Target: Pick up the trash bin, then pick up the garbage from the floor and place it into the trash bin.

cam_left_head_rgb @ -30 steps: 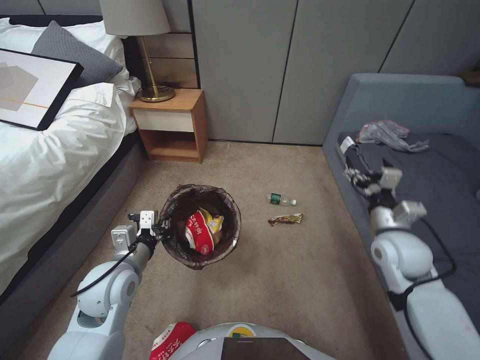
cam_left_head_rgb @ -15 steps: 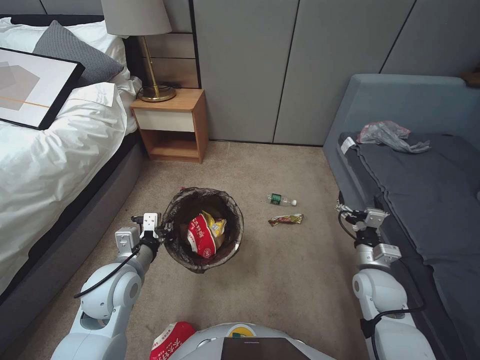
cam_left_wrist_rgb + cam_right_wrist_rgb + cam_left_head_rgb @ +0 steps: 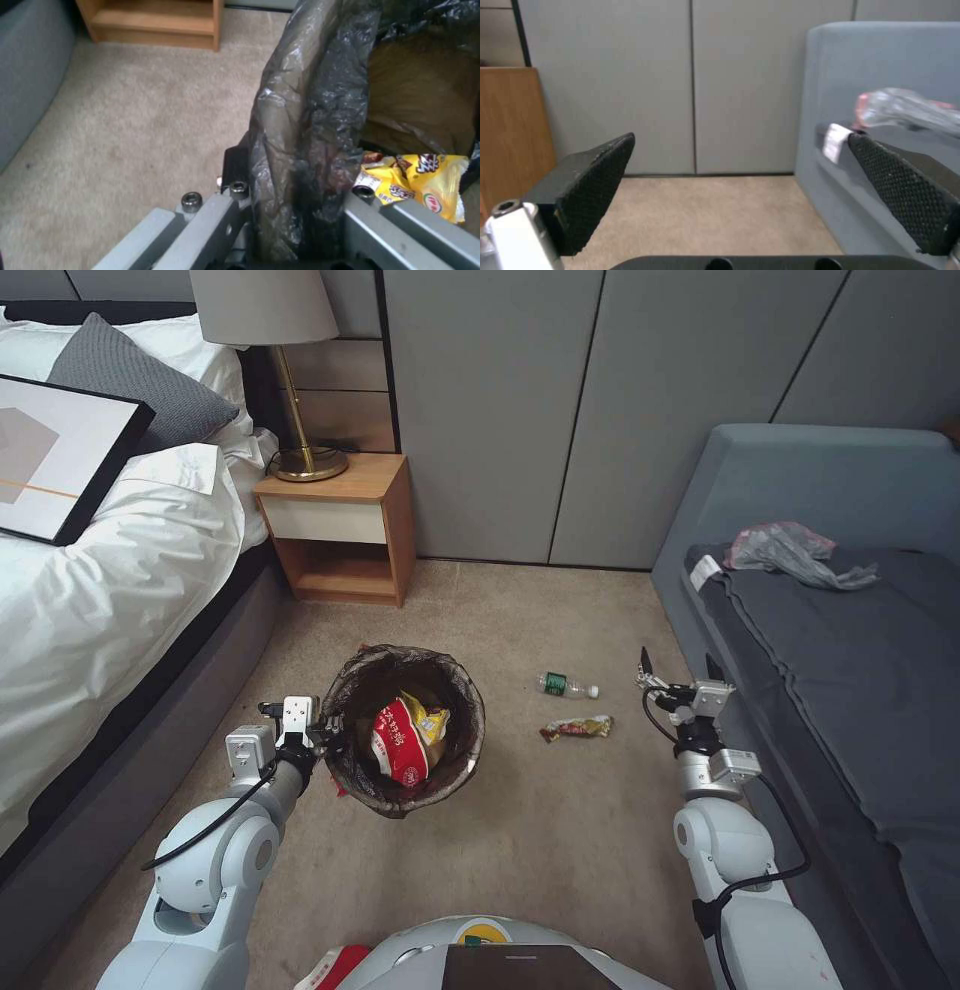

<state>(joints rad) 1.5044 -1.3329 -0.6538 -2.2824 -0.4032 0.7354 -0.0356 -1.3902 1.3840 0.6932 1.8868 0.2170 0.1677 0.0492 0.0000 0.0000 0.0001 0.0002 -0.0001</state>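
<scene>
The trash bin (image 3: 355, 770), lined with a dark bag, hangs just above the carpet at centre. My left gripper (image 3: 325, 735) is shut on its near-left rim; the left wrist view shows the bag-wrapped rim (image 3: 305, 150) pinched between the jaws. Inside lie a red-and-white snack bag (image 3: 397, 745) and a yellow wrapper (image 3: 432, 720), the yellow wrapper (image 3: 425, 183) also close in the left wrist view. On the floor to the right lie a clear bottle with green label (image 3: 567, 685) and a small wrapper (image 3: 576, 728). My right gripper (image 3: 678, 668) stands open, right of them, beside the sofa.
A bed (image 3: 100, 570) runs along the left. A wooden nightstand (image 3: 340, 530) with a lamp (image 3: 285, 380) stands at the back. A grey sofa (image 3: 830, 650) on the right holds a crumpled plastic bag (image 3: 795, 550). A red-and-white bag (image 3: 335, 965) lies by my base.
My right arm has dropped from over the sofa and swung left toward the floor litter. The camera has shifted slightly. The left gripper keeps its hold on the bin.
</scene>
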